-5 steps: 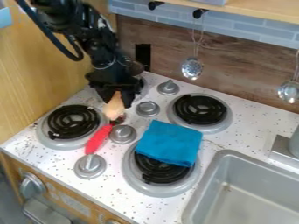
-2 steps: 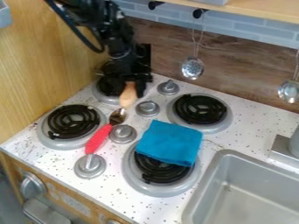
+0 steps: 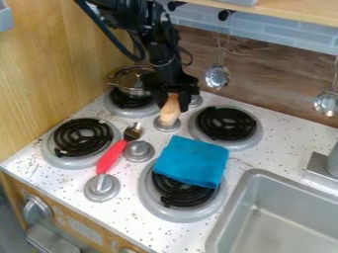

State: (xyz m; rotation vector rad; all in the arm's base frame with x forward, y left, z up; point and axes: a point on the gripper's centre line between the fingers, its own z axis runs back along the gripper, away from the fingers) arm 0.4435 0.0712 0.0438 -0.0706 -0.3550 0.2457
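Observation:
The black gripper hangs over the back of the stove, shut on a light tan wooden object that points downward. Its lower end is in front of a silver knob. Just left of the gripper, a small metal pot with a glass lid stands on the back left burner. A folded blue cloth lies partly over the front right burner. The red-handled spoon rests between the front left burner and the knobs.
Another black coil burner is to the gripper's right. At lower right is the grey sink, with the faucet base behind it. Metal ladles hang on the back wall. A wooden panel borders the left side.
The gripper has moved right with the wooden object, from above the spoon to above the back knob. The pot behind it has come into sight. The spoon and cloth have stayed put.

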